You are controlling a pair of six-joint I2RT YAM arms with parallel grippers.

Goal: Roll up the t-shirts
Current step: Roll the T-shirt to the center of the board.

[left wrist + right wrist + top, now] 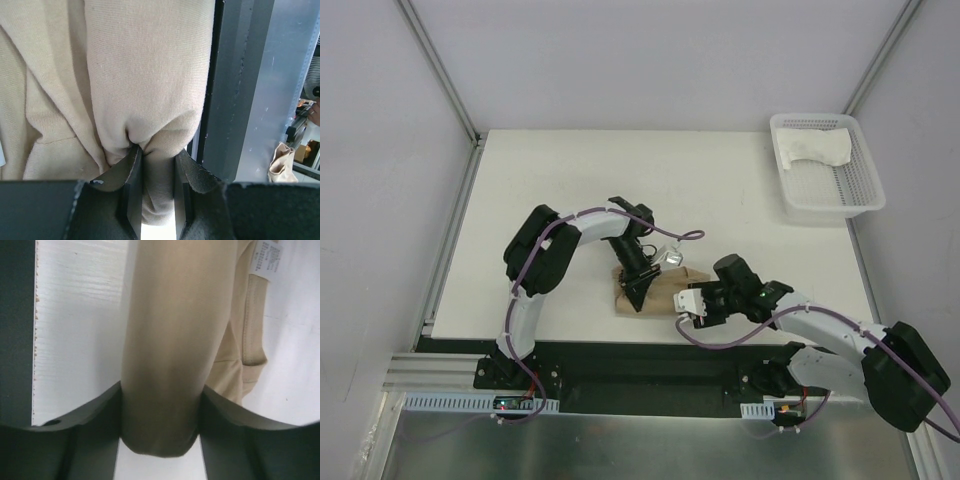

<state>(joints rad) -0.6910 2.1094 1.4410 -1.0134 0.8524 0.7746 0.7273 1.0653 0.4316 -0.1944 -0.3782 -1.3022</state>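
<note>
Two t-shirts showed in the top external view. The tan t-shirt (658,290) lay bunched into a short roll near the front edge of the white table (570,180), between the two arms. The white t-shirt (815,150) lay crumpled inside the white mesh basket (832,206) at the far right corner, well apart from the arms. The left gripper (634,292) pointed down onto the left end of the tan roll. The right gripper (686,304) met the roll's right end from the side. From this height it was not possible to tell how either pair of jaws stood.

Seen from the left wrist, the left gripper (159,162) had its dark jaws drawn nearly together on a pinched fold of the tan t-shirt (150,75). The cloth swelled out into a thick roll just beyond the tips. To the right ran a black strip (235,100) and, beside it, an aluminium rail (292,75).

Seen from the right wrist, the right gripper (161,407) straddled the tan t-shirt (170,340). Both jaws pressed against the sides of the smooth roll, whose rounded end poked out between them. Looser cloth with a hem lay just right of the roll, and a small white neck label (267,260) sat near the top corner, all resting on the table (75,315).
</note>
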